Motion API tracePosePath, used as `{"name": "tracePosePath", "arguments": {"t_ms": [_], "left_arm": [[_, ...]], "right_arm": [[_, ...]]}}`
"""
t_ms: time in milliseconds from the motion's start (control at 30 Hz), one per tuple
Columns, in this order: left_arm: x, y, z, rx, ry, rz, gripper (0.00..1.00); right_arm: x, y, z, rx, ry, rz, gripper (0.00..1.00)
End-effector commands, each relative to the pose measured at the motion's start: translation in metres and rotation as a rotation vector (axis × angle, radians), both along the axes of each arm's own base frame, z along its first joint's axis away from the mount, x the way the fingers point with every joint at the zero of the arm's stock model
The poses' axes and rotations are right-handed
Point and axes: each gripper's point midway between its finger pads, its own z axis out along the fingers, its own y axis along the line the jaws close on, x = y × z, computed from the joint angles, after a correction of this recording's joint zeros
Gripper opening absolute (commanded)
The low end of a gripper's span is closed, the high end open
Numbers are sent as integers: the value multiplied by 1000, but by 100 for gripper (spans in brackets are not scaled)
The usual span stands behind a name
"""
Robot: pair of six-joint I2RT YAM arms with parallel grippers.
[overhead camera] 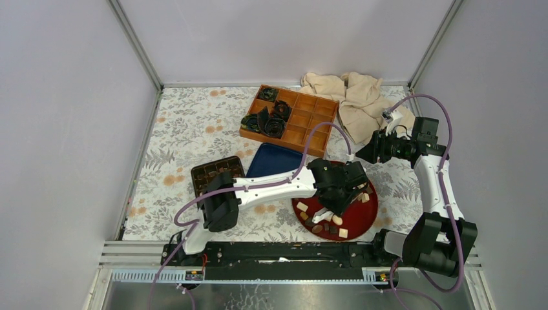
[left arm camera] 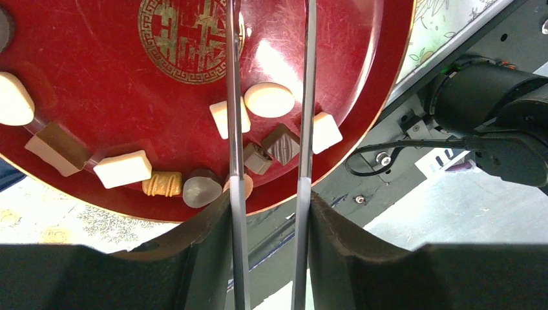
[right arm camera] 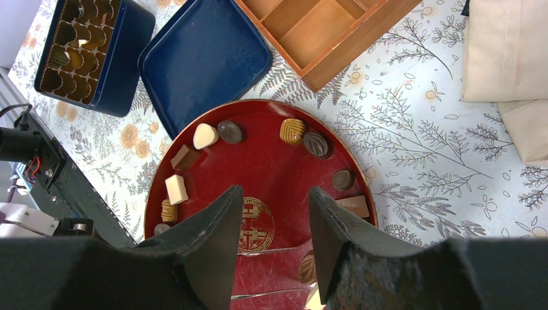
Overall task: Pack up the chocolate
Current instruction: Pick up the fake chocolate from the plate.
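Several chocolates (right arm camera: 205, 135), dark, mid-brown and cream, lie round the rim of a red round plate (right arm camera: 271, 161). My left gripper (overhead camera: 329, 205) hangs low over the plate's near side. In the left wrist view it (left arm camera: 269, 187) is open. Its two thin blades straddle a cream oval chocolate (left arm camera: 268, 100) and two dark squares (left arm camera: 281, 143); nothing is gripped. My right gripper (overhead camera: 365, 154) hovers above the plate's far edge. In its own view it (right arm camera: 271, 190) is open and empty. A blue tin with a brown pocketed insert (overhead camera: 216, 173) stands left of the plate.
The blue lid (overhead camera: 274, 161) lies between the tin and the plate. A wooden divided box (overhead camera: 304, 119) behind holds black crumpled paper cups (overhead camera: 268, 123). A beige cloth (overhead camera: 352, 100) lies at the back right. The arms' black base rail (overhead camera: 284, 252) runs along the near edge.
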Motion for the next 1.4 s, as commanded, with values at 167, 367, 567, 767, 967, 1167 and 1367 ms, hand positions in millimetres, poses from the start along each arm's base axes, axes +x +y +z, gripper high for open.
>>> {"name": "tracePosePath", "arguments": {"t_ms": [167,367,567,767,967,1167,1367], "left_arm": [[4,-9,3,0,-27,-18,48],[6,-17,2,-8,-30,-19,49],[10,-16,-9,32,-29,6,49],[15,-12,-11,69,-50,23,44],[18,-2,-5,99,-73,31,41],[15,17,-1,125,-85,35,41],[16,22,-5,143,-90,40,45]], "right_arm": [[-1,0,1,6,-6,9,49],[0,0,1,6,-6,10,49],[-1,0,1,9,-5,12,49],[-1,0,1,9,-5,12,49],[-1,0,1,8,-6,13,50],[-1,0,1,8,-4,13,49],[-1,0,1,8,-4,13,49]]}}
